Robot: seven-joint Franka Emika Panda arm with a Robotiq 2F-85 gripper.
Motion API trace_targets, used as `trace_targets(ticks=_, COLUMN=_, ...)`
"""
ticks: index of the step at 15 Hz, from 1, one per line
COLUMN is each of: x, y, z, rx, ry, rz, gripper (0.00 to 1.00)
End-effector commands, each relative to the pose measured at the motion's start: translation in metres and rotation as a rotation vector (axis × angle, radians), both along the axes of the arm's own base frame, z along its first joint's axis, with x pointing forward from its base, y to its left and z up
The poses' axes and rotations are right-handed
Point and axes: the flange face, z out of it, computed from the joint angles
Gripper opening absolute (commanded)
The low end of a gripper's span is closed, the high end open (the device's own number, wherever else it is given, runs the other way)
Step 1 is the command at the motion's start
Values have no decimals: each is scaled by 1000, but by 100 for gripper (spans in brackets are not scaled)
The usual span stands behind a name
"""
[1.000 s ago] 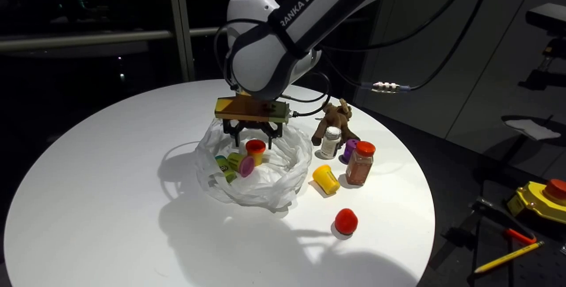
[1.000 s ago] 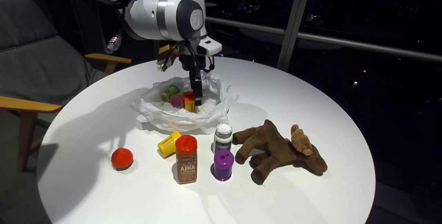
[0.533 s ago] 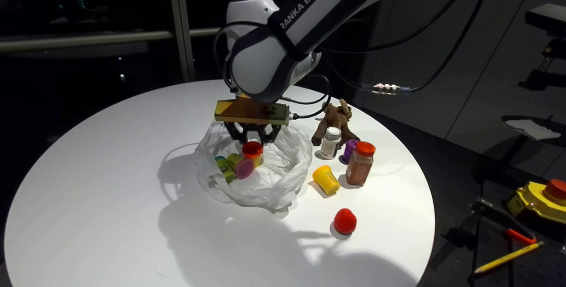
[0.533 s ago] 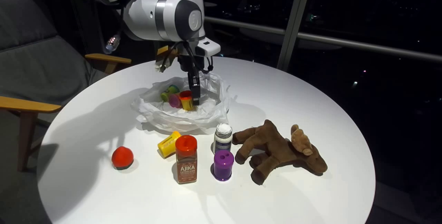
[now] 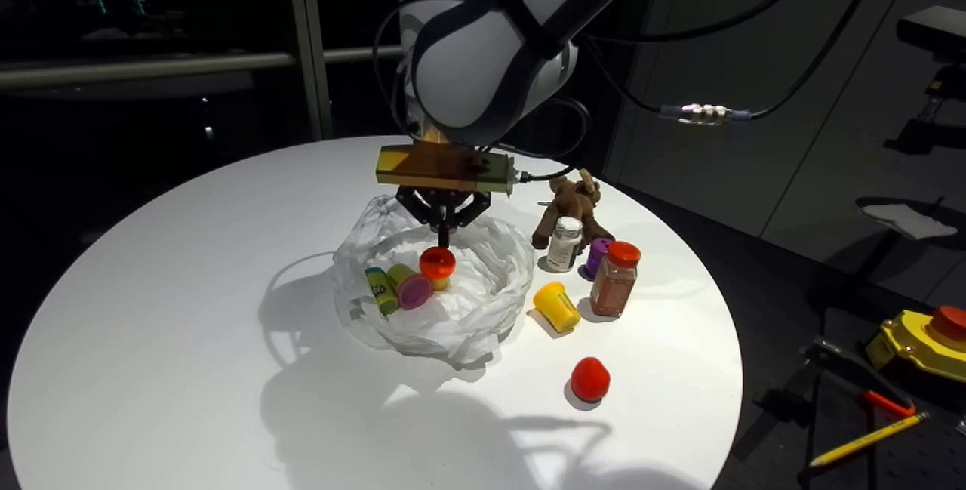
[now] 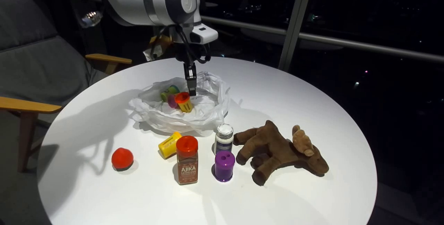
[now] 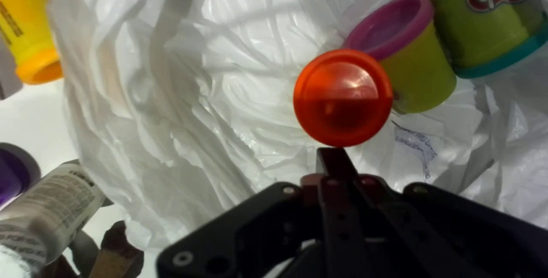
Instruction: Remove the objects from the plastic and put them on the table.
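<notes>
Exterior view, left to right: a grey chair (image 6: 27, 57) stands beside the round white desk (image 6: 288, 96), and a red rounded piece (image 6: 122, 158) rests toward the desk's edge. Next comes the translucent plastic bag (image 6: 208, 117), spread out and crumpled on the desk, with three tubs inside. Leftmost is a green tub (image 6: 169, 93) with a teal lid, tipped over; close by is a pink-lidded tub (image 6: 172, 101), also tipped; then comes a red-topped tub (image 6: 185, 105), yellow below and leaning. Just beside its top hang the jaws, pressed together with nothing between them (whether their tips touch the lid, I cannot tell). In front of the bag, a yellow tub (image 6: 170, 145) lies on its side, and beside it stands a red-capped jar (image 6: 187, 162) labelled AJIKA, its contents reddish brown. Further right, a purple container (image 6: 224, 167) with two holes in its top stands just in front of a white-topped bottle (image 6: 223, 139), also upright and close to the bag. Last, at the right, a brown plush moose (image 6: 277, 150) lies on its side on the desk, its antlers a lighter brown.
</notes>
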Motion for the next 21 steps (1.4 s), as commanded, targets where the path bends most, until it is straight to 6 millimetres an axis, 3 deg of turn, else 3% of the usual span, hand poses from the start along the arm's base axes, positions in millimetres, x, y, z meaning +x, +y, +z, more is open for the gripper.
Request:
trace_targets(ticks=1, x=-37, y=11, z=42, rx=-21, ry=-62, rz=-22, gripper=0)
trace_targets(ticks=2, x=-43, y=17, z=46, rx=-22, ry=-70, rz=-21, gripper=0)
trace_targets(ticks=3, x=-47, y=22, z=48, rx=-26, ry=-77, rz=-16, gripper=26)
trace_targets(ticks=4, x=-50, y=25, z=51, rx=-27, ry=-81, rz=-9, gripper=27)
trace_targets(ticks=8, x=-49, y=39, z=37, rx=-49, ry=-79, rz=22, gripper=56)
trace_targets(ticks=14, x=-32, y=32, z=20, rx=-63, ry=-77, rz=39, gripper=99)
trace_targets(ticks=21, x=-8, y=24, z=-3, rx=-36, ry=-60, rz=23, gripper=100)
